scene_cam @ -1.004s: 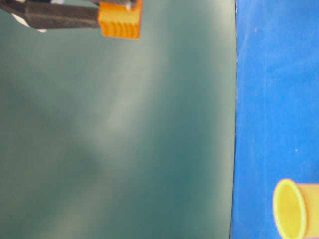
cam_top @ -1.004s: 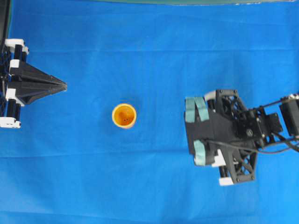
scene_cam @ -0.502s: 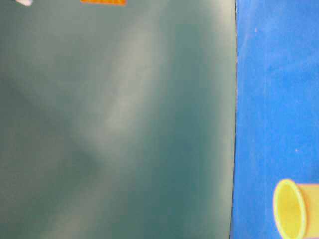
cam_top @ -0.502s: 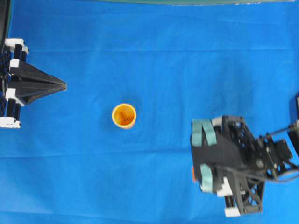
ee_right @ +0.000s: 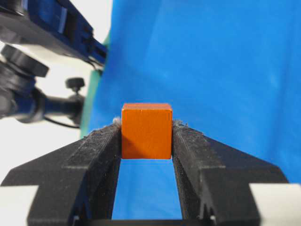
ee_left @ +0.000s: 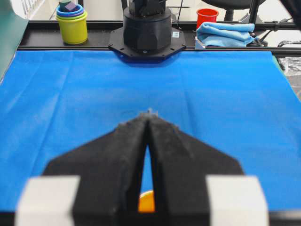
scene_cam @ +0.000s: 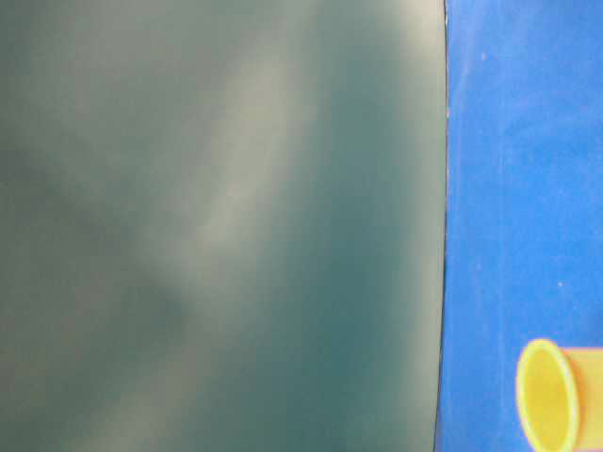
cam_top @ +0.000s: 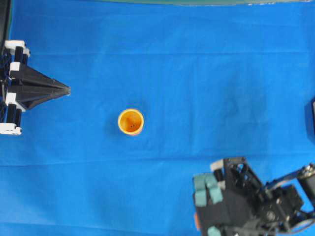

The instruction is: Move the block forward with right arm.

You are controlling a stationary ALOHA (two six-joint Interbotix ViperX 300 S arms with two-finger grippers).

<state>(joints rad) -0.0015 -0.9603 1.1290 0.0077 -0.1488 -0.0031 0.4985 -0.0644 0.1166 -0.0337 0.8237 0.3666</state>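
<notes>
We are finding the right gripper (ee_right: 146, 136) clamping the orange block (ee_right: 146, 131) between its fingertips, clear of the blue cloth (ee_right: 211, 56), which is lying well below it. Only the tips are bearing on the block's side faces, so we are judging a slip or a twist out of the grip to be the main hazard, most likely from a quick swing or a hard set-down. From overhead, the gripper is sitting at the cloth's lower right corner, so an early release could be dropping the block near the edge. The left gripper (ee_left: 148, 123) is resting closed and empty. The orange-yellow cup (cam_top: 131, 121) is standing mid-cloth, holding nothing we can make out. Farthest off, stacked cups (ee_left: 72, 21) are holding a small dark piece.
</notes>
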